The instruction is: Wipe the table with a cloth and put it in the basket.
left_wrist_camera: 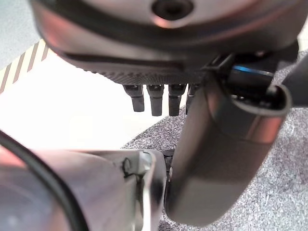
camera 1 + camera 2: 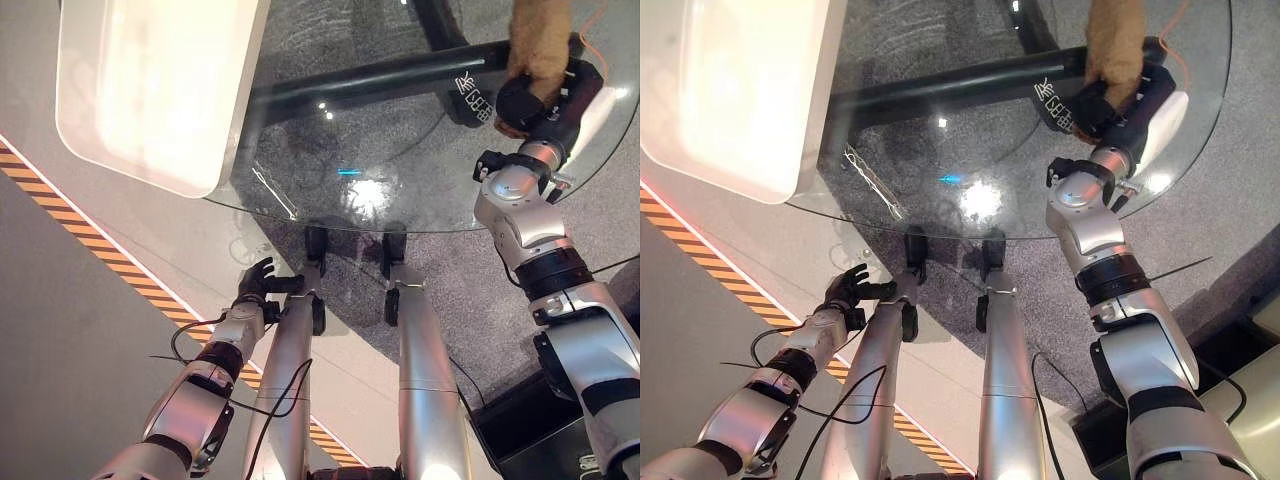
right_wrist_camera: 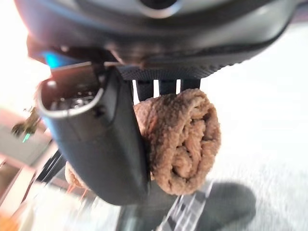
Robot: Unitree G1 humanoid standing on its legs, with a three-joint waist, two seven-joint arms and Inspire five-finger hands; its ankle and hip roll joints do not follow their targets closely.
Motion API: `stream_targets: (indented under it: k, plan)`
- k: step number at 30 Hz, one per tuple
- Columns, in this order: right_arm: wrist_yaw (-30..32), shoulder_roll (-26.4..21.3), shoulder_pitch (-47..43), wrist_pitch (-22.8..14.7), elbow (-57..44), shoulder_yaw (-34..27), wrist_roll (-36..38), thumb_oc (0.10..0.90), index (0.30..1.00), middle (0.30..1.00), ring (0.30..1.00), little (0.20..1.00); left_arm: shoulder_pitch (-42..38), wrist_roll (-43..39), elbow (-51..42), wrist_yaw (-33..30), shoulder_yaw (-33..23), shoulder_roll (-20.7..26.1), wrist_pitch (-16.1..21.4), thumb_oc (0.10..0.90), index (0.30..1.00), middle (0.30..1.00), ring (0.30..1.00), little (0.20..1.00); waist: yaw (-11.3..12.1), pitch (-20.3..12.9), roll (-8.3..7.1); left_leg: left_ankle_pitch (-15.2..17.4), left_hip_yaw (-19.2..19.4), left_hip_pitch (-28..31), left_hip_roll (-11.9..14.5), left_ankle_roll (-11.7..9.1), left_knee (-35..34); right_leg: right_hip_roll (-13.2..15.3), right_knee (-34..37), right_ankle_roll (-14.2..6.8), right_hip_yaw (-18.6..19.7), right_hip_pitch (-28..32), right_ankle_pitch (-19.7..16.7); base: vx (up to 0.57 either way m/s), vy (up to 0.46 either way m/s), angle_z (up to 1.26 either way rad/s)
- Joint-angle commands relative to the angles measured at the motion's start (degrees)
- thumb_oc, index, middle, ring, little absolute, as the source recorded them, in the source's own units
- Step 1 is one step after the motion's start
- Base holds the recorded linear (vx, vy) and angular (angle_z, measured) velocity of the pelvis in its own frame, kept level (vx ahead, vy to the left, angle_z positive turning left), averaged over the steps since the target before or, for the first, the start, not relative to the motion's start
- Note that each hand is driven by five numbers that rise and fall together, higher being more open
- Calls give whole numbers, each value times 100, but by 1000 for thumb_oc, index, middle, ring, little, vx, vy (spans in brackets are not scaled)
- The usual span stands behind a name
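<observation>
Cloth (image 3: 180, 139) is a brown roll, clamped in the right hand (image 2: 530, 100) over the right side of the glass counter (image 2: 400, 160), probably bunched like that for wiping. Left hand (image 2: 262, 280) hangs below the counter's near rim with loose fingers, holding nothing. There's white print near the cloth, too small to read.

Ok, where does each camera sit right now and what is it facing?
Left eye, right eye: on the head, looking down at the glass table; right robot hand holds the brown cloth, left robot hand hangs low.
Left wrist: along the left robot hand toward the floor.
Right wrist: along the right robot hand, at the cloth.
Shared: the cloth.
</observation>
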State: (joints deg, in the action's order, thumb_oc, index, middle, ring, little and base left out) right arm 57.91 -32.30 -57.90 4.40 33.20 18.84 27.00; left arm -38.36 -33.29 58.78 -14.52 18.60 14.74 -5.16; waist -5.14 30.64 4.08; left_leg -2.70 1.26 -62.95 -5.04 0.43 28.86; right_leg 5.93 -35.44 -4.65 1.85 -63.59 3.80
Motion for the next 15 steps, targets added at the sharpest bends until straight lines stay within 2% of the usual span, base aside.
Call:
stream_targets:
  k: [1,4,7,12,15]
  plan:
    - [477,-680,150,-244,-244,-282,-225,100,300,300,300,200,265,-155,296,-161,-127,-134,-62,800,900,900,900,900,-18,-85,364,399,6,256,75,24,-296,-132,451,-262,193,-125,-350,5,19,-5]
    - [713,-613,81,-294,-301,-261,-234,100,300,300,300,200,236,-154,349,-142,-156,-172,-37,800,900,900,900,900,-26,-85,382,395,19,276,88,17,-327,-131,488,-256,207,-109,-341,0,0,0]
    - [626,-561,102,-270,-386,-298,-296,100,300,300,300,200,227,-161,365,-132,-178,-186,-48,800,900,900,900,900,-36,-85,394,393,19,282,88,12,-336,-130,484,-258,209,-99,-323,0,0,0]
    - [-179,-559,6,178,-624,-103,-673,100,300,300,300,200,212,-162,266,-179,-190,-221,-168,800,900,900,900,900,-39,-85,433,374,18,288,64,11,-357,-131,534,-251,224,-97,-332,3,6,0]
    - [-987,-551,-16,397,-843,119,-1008,100,300,300,300,200,199,-132,186,-179,-213,-218,-219,800,900,900,900,900,-40,-85,439,354,21,273,58,3,-368,-124,562,-244,217,-99,-336,0,0,0]
